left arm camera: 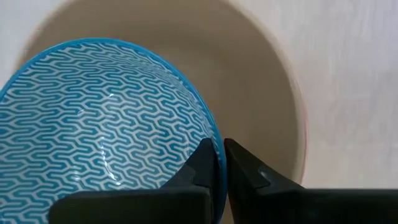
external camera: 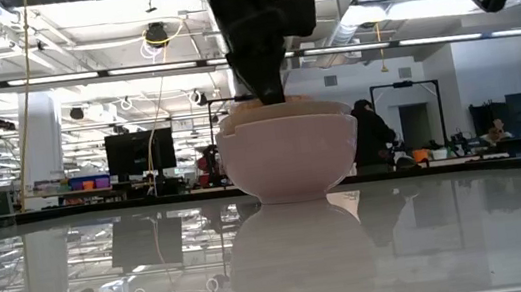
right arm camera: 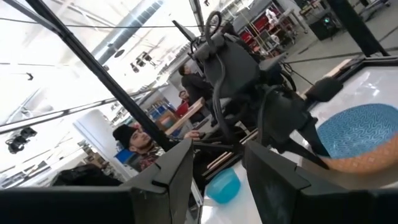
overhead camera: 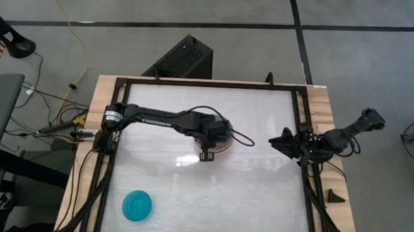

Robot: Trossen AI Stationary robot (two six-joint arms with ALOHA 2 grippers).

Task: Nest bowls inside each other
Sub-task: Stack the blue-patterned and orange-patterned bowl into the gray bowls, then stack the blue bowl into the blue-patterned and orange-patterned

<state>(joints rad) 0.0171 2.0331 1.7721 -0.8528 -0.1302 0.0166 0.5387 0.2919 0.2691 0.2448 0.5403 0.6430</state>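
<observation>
A stack of larger bowls stands mid-table: a pale pink one (external camera: 289,157) outermost, with a beige (left arm camera: 261,81) rim showing inside it. My left gripper (left arm camera: 219,167) comes down over the stack (overhead camera: 222,145), shut on a light blue patterned bowl (left arm camera: 99,130) that sits tilted above the beige bowl's hollow. A teal-blue bowl (overhead camera: 137,205) rests on its base near the table's front left. My right gripper (right arm camera: 217,174) hovers open and holding nothing at the table's right edge (overhead camera: 277,141). My left gripper pinches the light blue bowl's rim (left arm camera: 217,144), one finger (left arm camera: 200,163) inside the bowl and the other (left arm camera: 244,163) outside its wall. The fingers slant steeply down from above. The bowl hangs tilted within the beige bowl's mouth; whether it touches that bowl I cannot tell.
Black frame rails (overhead camera: 302,135) run along the table's edges. Free tabletop lies all around the stack. People and shelving show in the room beyond the table's far side.
</observation>
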